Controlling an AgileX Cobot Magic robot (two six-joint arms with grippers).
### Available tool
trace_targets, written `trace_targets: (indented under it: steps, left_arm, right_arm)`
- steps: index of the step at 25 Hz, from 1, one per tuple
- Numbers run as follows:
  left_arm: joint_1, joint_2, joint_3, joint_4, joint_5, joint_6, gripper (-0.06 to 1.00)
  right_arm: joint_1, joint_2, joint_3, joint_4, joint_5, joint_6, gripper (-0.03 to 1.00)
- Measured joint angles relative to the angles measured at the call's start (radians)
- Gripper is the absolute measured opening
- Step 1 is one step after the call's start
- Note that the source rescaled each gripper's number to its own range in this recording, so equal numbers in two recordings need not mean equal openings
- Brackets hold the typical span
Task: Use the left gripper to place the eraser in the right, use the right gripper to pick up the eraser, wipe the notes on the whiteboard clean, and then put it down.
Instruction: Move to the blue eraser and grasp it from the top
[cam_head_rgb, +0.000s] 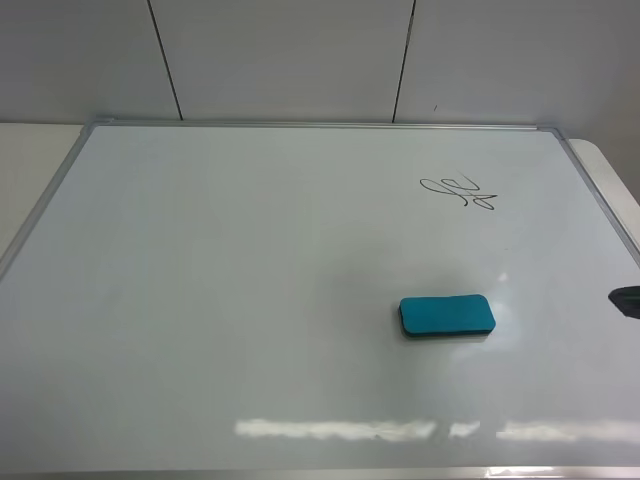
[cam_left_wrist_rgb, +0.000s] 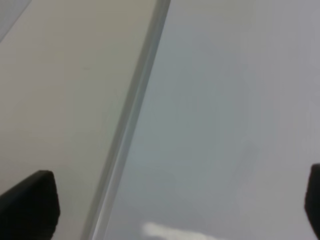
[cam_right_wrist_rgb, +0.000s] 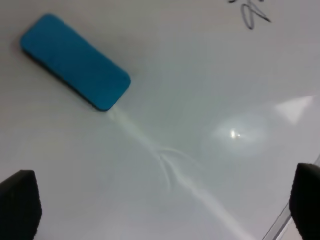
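Teal eraser (cam_head_rgb: 447, 315) – one – on one whiteboard (cam_head_rgb: 200, 300), one notes (cam_head_rgb: 459, 191) scribble.

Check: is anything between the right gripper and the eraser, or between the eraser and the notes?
Nothing visible. Only bare whiteboard lies between the right gripper at the board's right edge and the eraser, and between the eraser and the notes. Its jaws are open.

A plain indoor work area, most likely a lab or an office. A large whiteboard (cam_head_rgb: 200, 300) with a thin silver frame lies flat and covers nearly all of a cream tabletop (cam_head_rgb: 30, 160), which shows only at its far corners. Behind it stands a bare, pale wall (cam_head_rgb: 290, 60) of panels divided by dark seams.
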Motion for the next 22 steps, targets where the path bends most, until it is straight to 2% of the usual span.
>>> trace_targets:
  steps: [4, 5, 13, 18, 22]
  left_arm:
    - [0.000, 0.000, 0.000, 0.000, 0.000, 0.000, 1.00]
    - [0.000, 0.000, 0.000, 0.000, 0.000, 0.000, 1.00]
    - [0.000, 0.000, 0.000, 0.000, 0.000, 0.000, 1.00]
    - [0.000, 0.000, 0.000, 0.000, 0.000, 0.000, 1.00]
    - [0.000, 0.000, 0.000, 0.000, 0.000, 0.000, 1.00]
  right_arm:
    - [0.069, 0.290, -0.094, -0.042, -0.048, -0.146, 1.00]
    - [0.069, 0.290, -0.094, -0.042, -0.048, -0.146, 1.00]
    - [0.166, 0.704, -0.170, -0.036, -0.126, -0.433, 1.00]
    - [0.193, 0.769, -0.170, -0.016, -0.205, -0.482, 1.00]
    - [0.194, 0.820, -0.171, 0.024, -0.235, -0.539, 1.00]
